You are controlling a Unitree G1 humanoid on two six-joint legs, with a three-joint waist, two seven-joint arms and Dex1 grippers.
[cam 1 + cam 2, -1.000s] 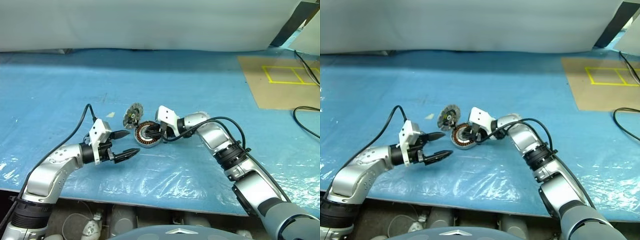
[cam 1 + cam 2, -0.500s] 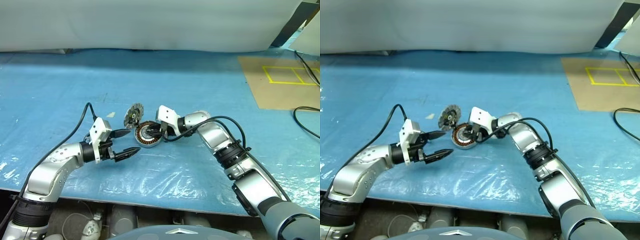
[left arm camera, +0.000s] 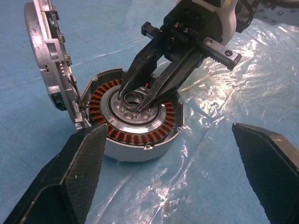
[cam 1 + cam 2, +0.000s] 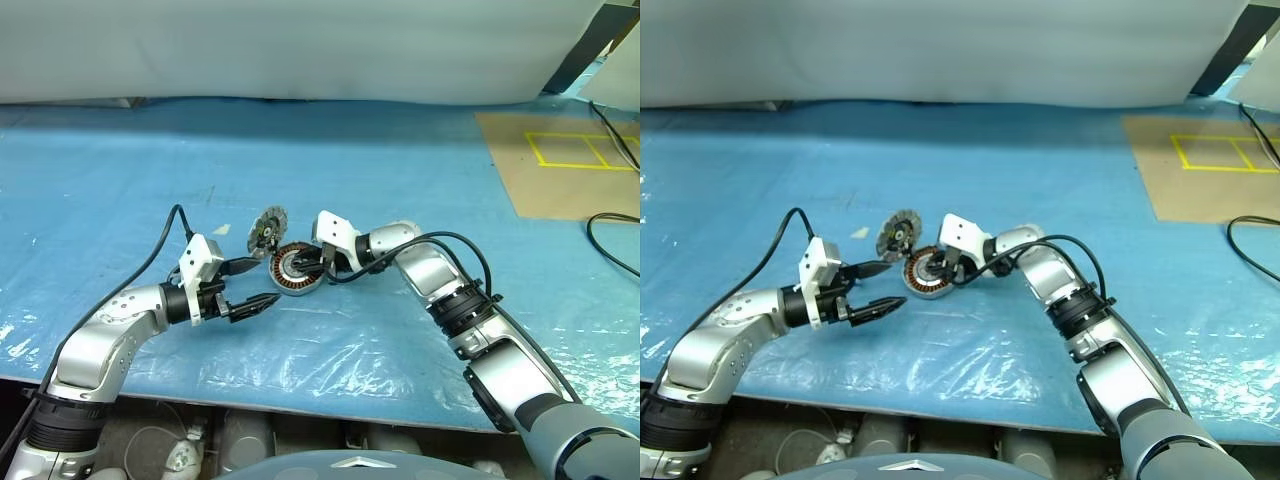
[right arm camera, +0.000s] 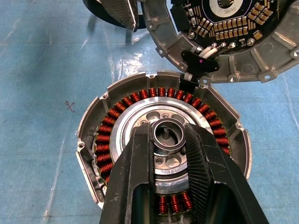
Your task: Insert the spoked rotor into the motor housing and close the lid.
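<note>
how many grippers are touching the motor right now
1. The right gripper is closed on the hub of the spoked rotor seated in the motor housing. The left gripper hangs open beside it, touching nothing.

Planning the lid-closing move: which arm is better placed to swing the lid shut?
Left, probably. The left end effector hangs open and free beside the upright lid, while the right end effector is shut on the rotor's hub inside the motor housing.

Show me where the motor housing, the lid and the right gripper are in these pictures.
motor housing (image 5: 100, 140): right wrist view, on the copper windings.
lid (image 5: 261, 51): right wrist view, on its grey metal rim.
right gripper (image 3: 135, 99): left wrist view, between its fingertips, at the rotor's hub.
</note>
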